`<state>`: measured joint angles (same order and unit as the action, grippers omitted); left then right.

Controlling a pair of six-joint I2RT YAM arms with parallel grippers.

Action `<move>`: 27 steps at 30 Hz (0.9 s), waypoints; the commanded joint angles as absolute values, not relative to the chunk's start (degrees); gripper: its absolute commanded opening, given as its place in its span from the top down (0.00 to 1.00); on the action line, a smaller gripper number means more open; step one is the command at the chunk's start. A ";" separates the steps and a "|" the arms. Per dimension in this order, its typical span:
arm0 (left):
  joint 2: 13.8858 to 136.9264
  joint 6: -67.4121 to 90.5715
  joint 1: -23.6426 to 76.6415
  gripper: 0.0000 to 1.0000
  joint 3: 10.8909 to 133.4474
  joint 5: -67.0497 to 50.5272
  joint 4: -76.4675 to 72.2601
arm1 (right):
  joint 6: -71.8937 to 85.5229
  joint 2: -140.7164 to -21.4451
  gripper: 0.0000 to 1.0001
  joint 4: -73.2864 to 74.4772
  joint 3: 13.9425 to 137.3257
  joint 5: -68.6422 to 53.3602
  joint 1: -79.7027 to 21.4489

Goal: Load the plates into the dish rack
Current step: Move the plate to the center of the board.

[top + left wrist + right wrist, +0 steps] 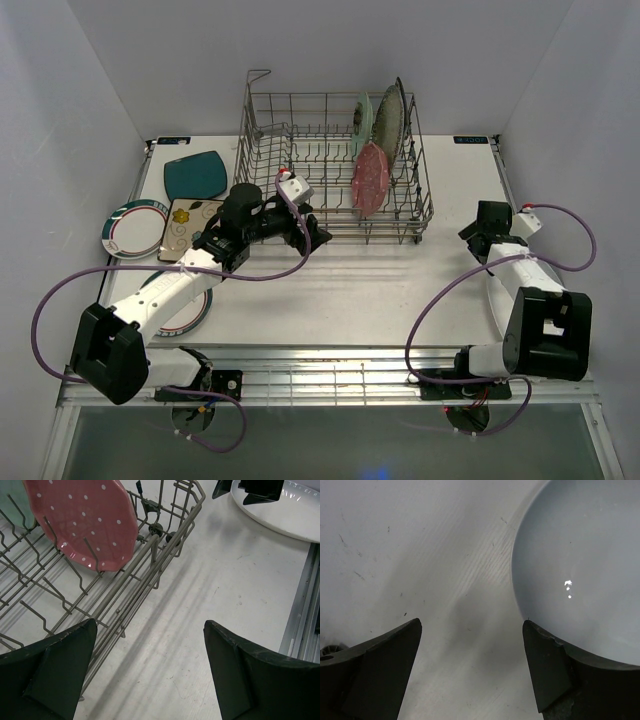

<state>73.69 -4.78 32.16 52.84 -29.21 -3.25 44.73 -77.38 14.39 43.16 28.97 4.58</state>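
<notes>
Jaws spread, empty: left gripper (150,625) beside front edge of rack, right gripper (470,622) over edge of white plate (580,570)

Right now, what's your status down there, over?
Left gripper open, empty, beside the dish rack. Right gripper open, empty, at the rim of the white plate. Pink dotted plate standing in the rack. Nothing seen blocking either gripper.
</notes>
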 commanded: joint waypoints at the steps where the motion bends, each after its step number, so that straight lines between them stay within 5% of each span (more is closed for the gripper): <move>1: 72.60 -5.89 32.43 0.02 52.65 -30.67 -4.13 | 43.68 -78.48 0.13 9.06 42.28 26.98 5.36; 12: 73.39 -6.24 32.34 0.02 52.73 -30.50 -4.22 | 44.82 -80.60 0.22 9.58 41.57 29.26 6.50; 27: 74.00 -6.24 32.34 0.02 53.17 -29.97 -3.69 | 42.71 -76.65 0.19 18.00 46.76 32.78 5.89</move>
<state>73.82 -5.58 32.16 52.84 -29.39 -3.29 43.83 -78.85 14.24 43.48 29.67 6.00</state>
